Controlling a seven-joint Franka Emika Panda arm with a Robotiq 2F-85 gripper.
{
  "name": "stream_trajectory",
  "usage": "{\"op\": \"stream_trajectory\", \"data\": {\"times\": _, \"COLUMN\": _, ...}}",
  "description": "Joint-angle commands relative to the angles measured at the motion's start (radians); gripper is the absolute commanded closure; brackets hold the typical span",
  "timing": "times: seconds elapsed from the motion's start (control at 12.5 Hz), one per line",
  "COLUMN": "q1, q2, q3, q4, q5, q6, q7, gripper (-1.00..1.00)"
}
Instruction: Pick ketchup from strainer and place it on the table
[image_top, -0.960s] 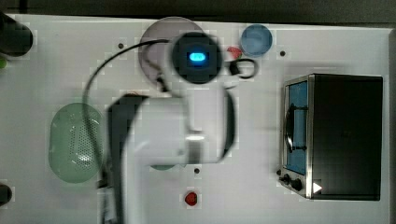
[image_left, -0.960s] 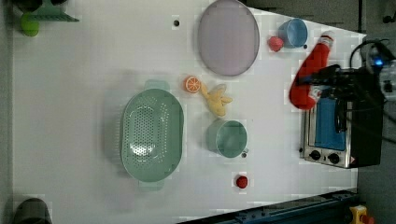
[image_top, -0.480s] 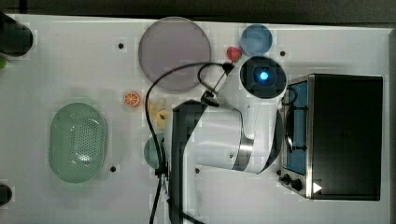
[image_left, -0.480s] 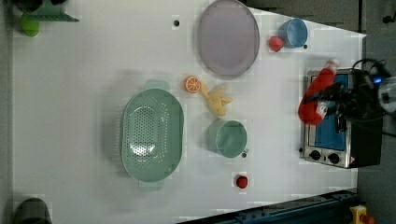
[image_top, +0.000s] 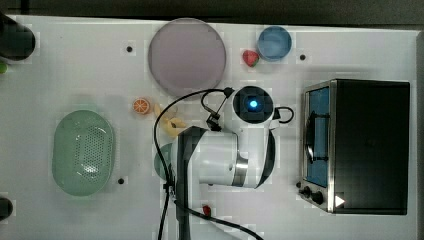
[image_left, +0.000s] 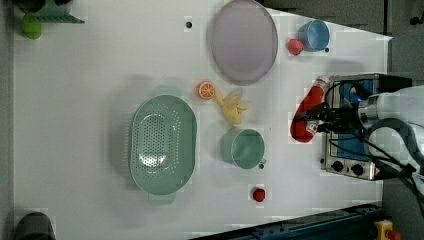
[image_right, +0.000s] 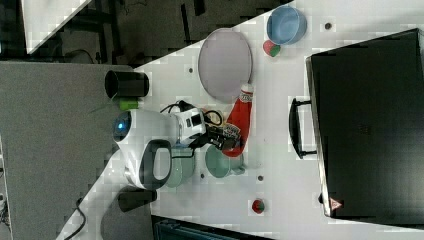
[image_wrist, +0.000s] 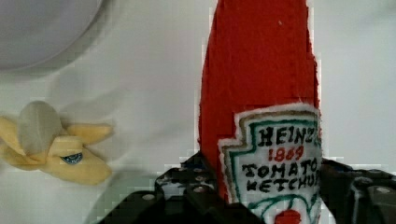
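My gripper (image_left: 320, 118) is clamped on the ketchup (image_left: 306, 116), which I see beside the toaster oven (image_left: 350, 125), well apart from the strainer (image_left: 162, 144).

The arm (image_top: 220, 160) has glossy white rounded shells with black bands at the joints and a silver ring on one segment. A round black cap on one joint carries a lit blue light (image_top: 253, 104). Black cables (image_top: 165, 125) loop along the outside. The hand (image_left: 320, 119) is black, with small silver screws (image_wrist: 194, 189) in its body.
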Motion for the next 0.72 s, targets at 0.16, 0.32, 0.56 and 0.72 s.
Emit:
{"op": "stream_trajectory", "data": {"times": 0.16, "q1": 0.006, "q2": 0.063, "q3": -0.009, "q4": -0.021, "q5": -0.003, "q6": 0.104, "q7": -0.035, "gripper": -0.29}}
{"op": "stream_trajectory", "data": {"times": 0.32, "q1": 0.006, "q2": 0.081, "q3": -0.01, "q4": -0.017, "q5": -0.003, "q6": 0.126, "q7": -0.034, "gripper": -0.72}}
{"op": "stream_trajectory", "data": {"times": 0.56, "q1": 0.005, "q2": 0.037, "q3": -0.009, "q4": -0.004, "q5": 0.001, "q6": 0.084, "q7": -0.032, "gripper": -1.0}}
{"op": "stream_trajectory", "data": {"times": 0.72, "q1": 0.005, "q2": -0.015, "q3": -0.007, "q4": 0.036, "q5": 0.004, "q6": 0.037, "q7": -0.031, "gripper": -1.0}}
